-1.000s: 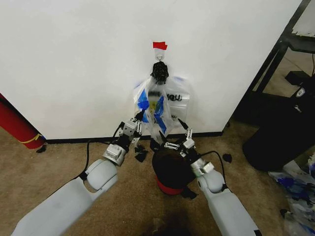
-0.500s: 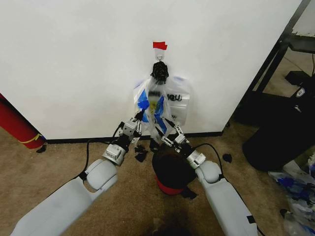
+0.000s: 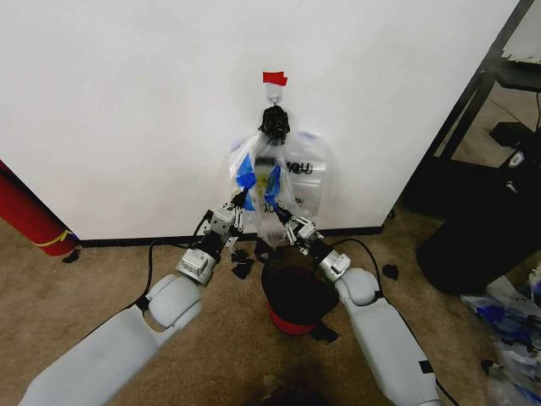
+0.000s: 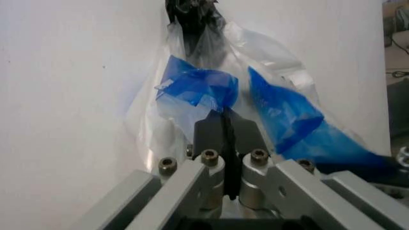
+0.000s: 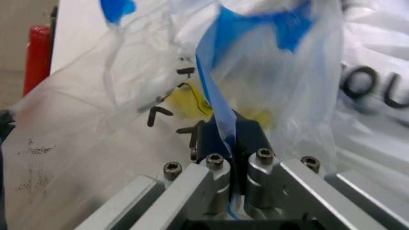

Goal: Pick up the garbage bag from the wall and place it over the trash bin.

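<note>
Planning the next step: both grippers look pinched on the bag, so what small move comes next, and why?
Probably lift both together: the left gripper and right gripper are shut on the garbage bag, which hangs from the hook above the trash bin.

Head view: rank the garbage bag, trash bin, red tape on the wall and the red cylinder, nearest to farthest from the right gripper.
From the right gripper:
1. Garbage bag, pinched in its shut fingers.
2. Trash bin, directly below.
3. Red tape, high on the wall.
4. Red cylinder, far to the left.
</note>
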You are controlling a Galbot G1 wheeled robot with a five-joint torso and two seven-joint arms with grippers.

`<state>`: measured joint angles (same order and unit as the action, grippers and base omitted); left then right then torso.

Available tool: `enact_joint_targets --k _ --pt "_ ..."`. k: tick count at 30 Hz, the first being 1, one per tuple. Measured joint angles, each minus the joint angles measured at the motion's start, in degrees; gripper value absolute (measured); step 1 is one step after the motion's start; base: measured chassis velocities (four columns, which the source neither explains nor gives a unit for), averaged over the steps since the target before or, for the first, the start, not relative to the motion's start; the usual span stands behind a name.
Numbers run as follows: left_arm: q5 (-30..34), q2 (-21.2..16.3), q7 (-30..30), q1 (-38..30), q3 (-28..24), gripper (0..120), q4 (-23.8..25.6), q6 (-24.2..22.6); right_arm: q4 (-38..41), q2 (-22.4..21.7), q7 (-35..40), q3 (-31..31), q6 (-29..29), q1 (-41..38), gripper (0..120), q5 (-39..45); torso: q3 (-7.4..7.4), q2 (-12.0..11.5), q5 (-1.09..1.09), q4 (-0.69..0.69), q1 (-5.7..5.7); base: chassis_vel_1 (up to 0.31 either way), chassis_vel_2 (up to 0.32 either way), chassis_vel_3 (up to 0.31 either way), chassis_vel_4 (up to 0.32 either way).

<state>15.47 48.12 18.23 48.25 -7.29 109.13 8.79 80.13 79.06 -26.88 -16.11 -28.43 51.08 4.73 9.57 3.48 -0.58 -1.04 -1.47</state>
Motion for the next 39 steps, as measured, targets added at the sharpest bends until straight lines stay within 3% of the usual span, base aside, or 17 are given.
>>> enact_joint_targets --k 6,13,27,39 --pt "-0.80 0.00 -0.05 2.02 1.46 0 1.48 0.24 5.43 -0.96 4.08 0.19 0.33 4.25 0 10.71 0.00 0.00 0.00 -0.01 0.00 0.000 0.000 0.000 0.000" --pt "-2.69 1.20 -0.91 9.34 6.77 0 3.82 2.26 14.50 0.40 4.53 -0.50 -3.89 10.62 0 26.30 -0.01 0.00 0.00 0.00 0.01 0.000 0.000 0.000 0.000" --pt "-3.85 2.19 -1.03 21.26 13.43 0 11.11 3.48 25.89 -0.84 0.98 -4.29 -7.15 22.78 0 24.74 -0.01 0.01 -0.01 0.00 0.01 0.000 0.000 0.000 0.000" --pt "-4.14 1.48 -0.88 24.54 15.75 0 16.92 4.11 30.91 -5.30 -3.41 -8.70 -9.52 30.15 0 24.25 -0.01 0.01 0.01 0.00 0.01 0.000 0.000 0.000 0.000"
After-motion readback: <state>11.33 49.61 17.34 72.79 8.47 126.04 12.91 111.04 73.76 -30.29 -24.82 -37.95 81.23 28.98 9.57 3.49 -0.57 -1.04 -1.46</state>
